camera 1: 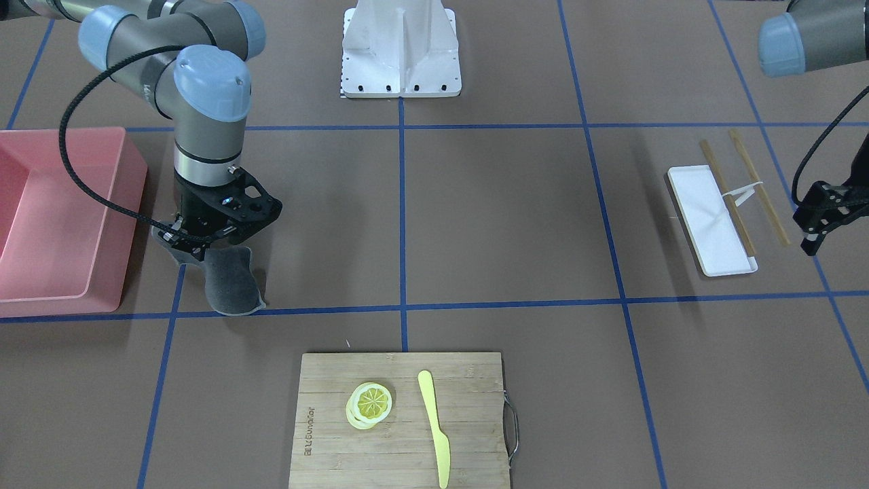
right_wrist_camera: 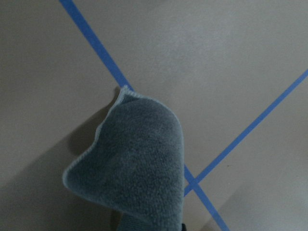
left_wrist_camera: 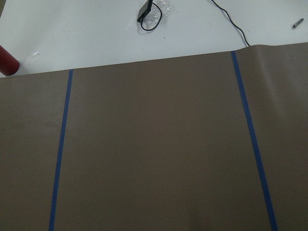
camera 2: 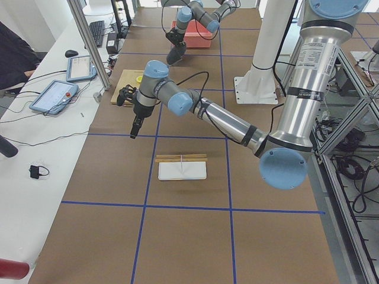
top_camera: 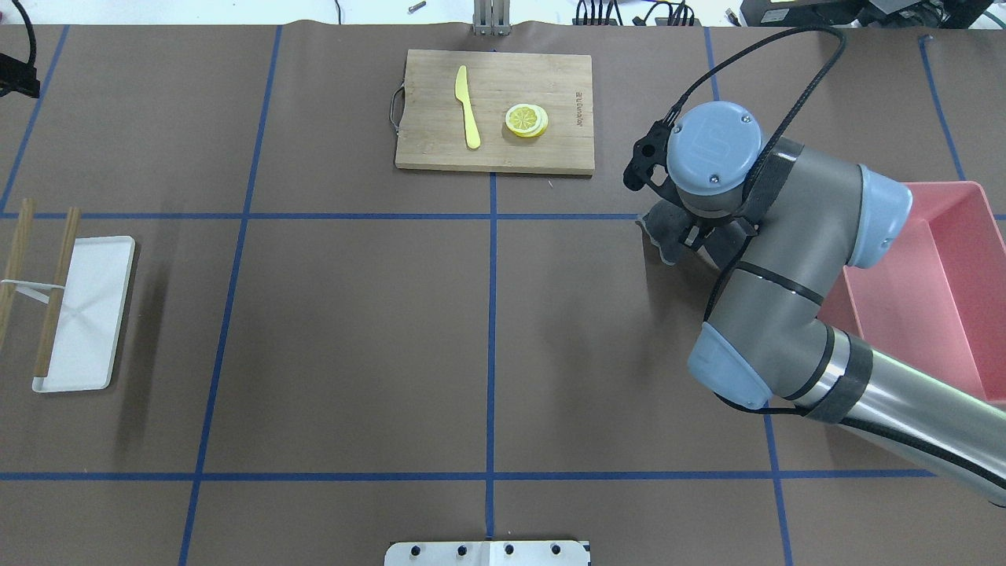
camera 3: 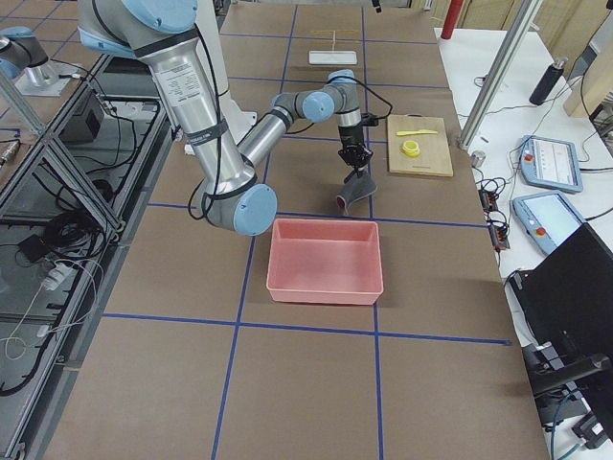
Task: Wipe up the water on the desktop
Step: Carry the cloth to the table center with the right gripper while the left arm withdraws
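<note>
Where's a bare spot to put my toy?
The desktop's middle rectangles between the white tray and the grey cloth in the right gripper are bare. Crowded: beside the pink bin and on the cutting board.

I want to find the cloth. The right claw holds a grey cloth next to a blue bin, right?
Not quite. The bin is pink, not blue; the exterior front-facing view shows it. The right claw does hold the grey cloth next to it.
</note>
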You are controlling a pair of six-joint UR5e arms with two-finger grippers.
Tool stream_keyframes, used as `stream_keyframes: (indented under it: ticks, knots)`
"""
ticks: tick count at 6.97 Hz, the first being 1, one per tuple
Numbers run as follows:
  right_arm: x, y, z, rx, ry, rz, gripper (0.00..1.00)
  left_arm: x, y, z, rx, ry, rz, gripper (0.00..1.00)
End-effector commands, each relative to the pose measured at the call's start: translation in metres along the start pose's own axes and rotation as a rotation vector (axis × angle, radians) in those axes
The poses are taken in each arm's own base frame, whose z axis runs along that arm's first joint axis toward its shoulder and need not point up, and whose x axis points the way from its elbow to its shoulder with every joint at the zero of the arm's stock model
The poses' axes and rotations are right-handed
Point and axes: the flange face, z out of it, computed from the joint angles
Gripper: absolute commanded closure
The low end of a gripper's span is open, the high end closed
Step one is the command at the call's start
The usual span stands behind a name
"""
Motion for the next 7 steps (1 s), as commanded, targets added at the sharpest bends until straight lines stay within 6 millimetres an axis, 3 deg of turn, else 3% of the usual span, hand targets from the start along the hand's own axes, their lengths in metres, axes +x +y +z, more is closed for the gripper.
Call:
stream_keyframes:
  ticks: [1, 4, 7]
  knots:
    - [-0.045, -0.007, 0.019, -0.033, -0.019, -0.042, 1.0, -0.046, 0.019, 0.009, -0.057, -0.016, 0.037, 0.01]
    - [-0.126, -0.03, -0.015, 0.039, -0.128, 0.079, 1.0, -0.066, 0.019, 0.023, -0.083, -0.033, 0.01, 0.01]
    - [-0.212, -0.032, -0.041, 0.148, -0.303, 0.202, 1.0, -0.074, 0.017, 0.021, -0.076, -0.039, -0.002, 0.01]
